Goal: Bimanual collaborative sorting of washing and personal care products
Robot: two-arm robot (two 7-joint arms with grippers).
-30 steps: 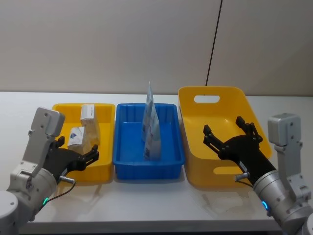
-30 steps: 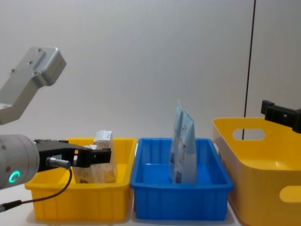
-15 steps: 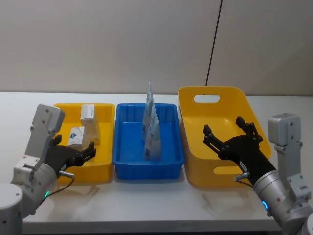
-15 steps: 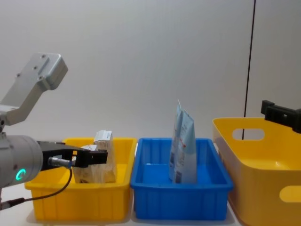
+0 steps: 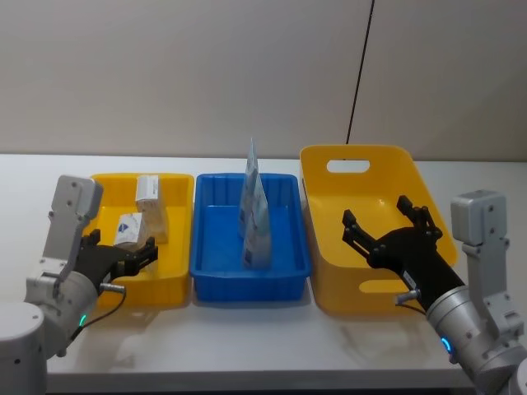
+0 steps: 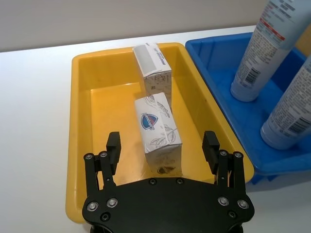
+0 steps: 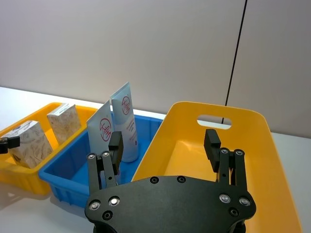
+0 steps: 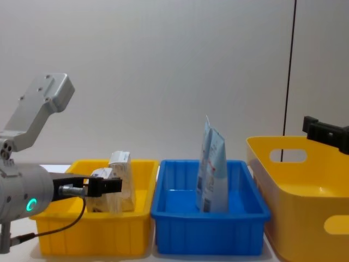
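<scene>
Two whitish packs lie in the small yellow tray (image 5: 174,285): a leaf-printed pack (image 5: 129,230) (image 6: 156,127) and a second pack (image 5: 148,189) (image 6: 153,68) behind it. Two pale-blue pouches (image 5: 255,218) (image 8: 212,172) stand upright in the blue tray (image 5: 247,272). My left gripper (image 5: 136,257) (image 6: 163,145) hangs open and empty over the yellow tray's near edge, short of the leaf pack. My right gripper (image 5: 377,212) (image 7: 163,138) is open and empty above the big yellow basket (image 5: 329,280).
The three containers sit side by side on a white table (image 5: 247,337), nearly touching. Bare table runs along the front edge and left of the yellow tray. A black cable (image 5: 360,74) hangs down the wall behind the basket.
My left arm has moved slightly left and down, keeping its open gripper over the yellow tray's near edge. The right arm and all products have stayed put.
</scene>
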